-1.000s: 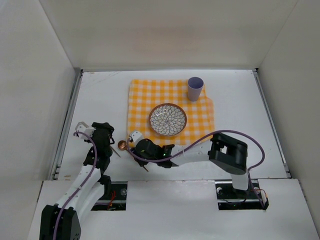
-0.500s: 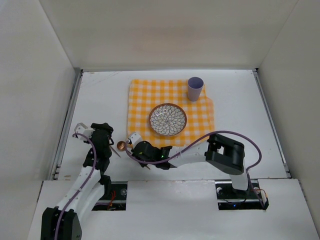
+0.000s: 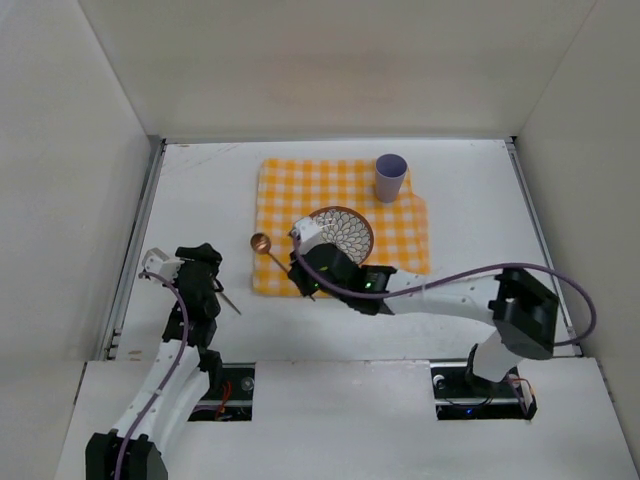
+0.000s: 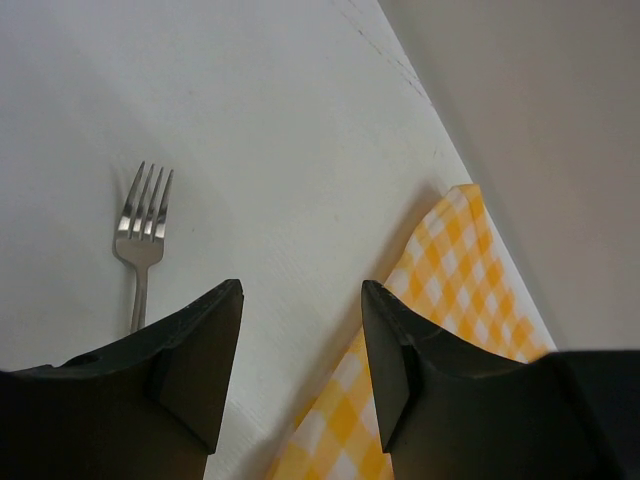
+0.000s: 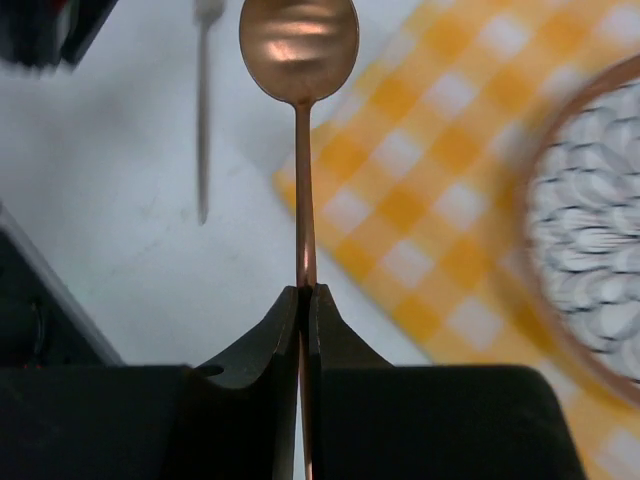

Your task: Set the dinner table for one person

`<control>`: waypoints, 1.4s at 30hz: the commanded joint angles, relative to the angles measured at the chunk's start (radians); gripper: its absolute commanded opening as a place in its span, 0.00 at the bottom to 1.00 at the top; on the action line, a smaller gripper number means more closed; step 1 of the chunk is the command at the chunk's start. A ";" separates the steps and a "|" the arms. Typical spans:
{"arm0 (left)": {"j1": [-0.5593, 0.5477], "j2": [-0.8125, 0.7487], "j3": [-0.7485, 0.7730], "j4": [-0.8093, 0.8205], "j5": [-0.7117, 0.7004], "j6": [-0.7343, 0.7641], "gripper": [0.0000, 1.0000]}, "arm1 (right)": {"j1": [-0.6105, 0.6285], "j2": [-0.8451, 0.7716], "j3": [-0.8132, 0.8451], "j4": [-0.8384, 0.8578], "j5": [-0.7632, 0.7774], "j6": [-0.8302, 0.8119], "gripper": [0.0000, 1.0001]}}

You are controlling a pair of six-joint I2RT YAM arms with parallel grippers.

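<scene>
Fingers (image 5: 262, 350) of right gripper (image 5: 303, 292) pinched tight on copper spoon (image 5: 298, 40) handle; the handle's lower end shows past them. Left gripper (image 4: 300, 300) jaws wide, holding nothing, over dinner table (image 3: 480, 200) beside fork (image 4: 143, 225); fork handle cut off behind one finger. Patterned plate (image 3: 350, 225) partly covered by right wrist. Dinner table: plain matte white, spans the enclosure floor, carries yellow checked cloth (image 3: 400, 240); purple cup (image 3: 390, 178) stands on the cloth.

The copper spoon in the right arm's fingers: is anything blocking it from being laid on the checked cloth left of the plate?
Nothing visible does. The spoon hangs over the left edge of the cloth, whose strip beside the plate is bare; the fork lies apart on the table.
</scene>
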 commanded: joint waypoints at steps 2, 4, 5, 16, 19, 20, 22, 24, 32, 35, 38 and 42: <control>0.011 -0.012 -0.015 -0.001 -0.001 -0.007 0.49 | -0.125 -0.156 -0.085 0.015 0.088 0.052 0.04; 0.011 0.017 -0.012 0.005 0.009 -0.007 0.49 | -0.179 -0.230 -0.139 0.028 0.065 0.084 0.04; 0.004 0.028 -0.008 0.006 0.016 -0.007 0.49 | -0.201 -0.267 -0.167 0.038 0.054 0.090 0.04; -0.032 0.108 -0.011 0.075 0.016 -0.010 0.49 | -0.558 -0.442 -0.437 0.043 0.181 0.233 0.04; -0.035 0.136 -0.012 0.089 0.029 -0.010 0.49 | -0.627 -0.388 -0.463 0.051 0.149 0.241 0.04; -0.038 0.137 -0.011 0.091 0.030 -0.008 0.49 | -0.643 -0.365 -0.469 0.055 0.144 0.239 0.04; -0.044 0.140 -0.009 0.095 0.019 -0.007 0.49 | -0.656 -0.330 -0.472 0.066 0.135 0.233 0.04; -0.044 0.154 -0.012 0.111 0.015 -0.007 0.49 | -0.660 -0.298 -0.466 0.078 0.131 0.215 0.04; -0.050 0.191 -0.015 0.143 0.019 -0.004 0.49 | -0.655 -0.253 -0.445 0.114 0.138 0.173 0.05; -0.052 0.199 -0.015 0.144 0.019 -0.004 0.49 | -0.652 -0.232 -0.432 0.127 0.135 0.165 0.05; -0.055 0.214 -0.011 0.148 0.015 -0.004 0.49 | -0.635 -0.198 -0.411 0.129 0.134 0.152 0.05; -0.055 0.208 -0.015 0.154 0.013 0.000 0.49 | -0.637 -0.170 -0.405 0.129 0.131 0.161 0.06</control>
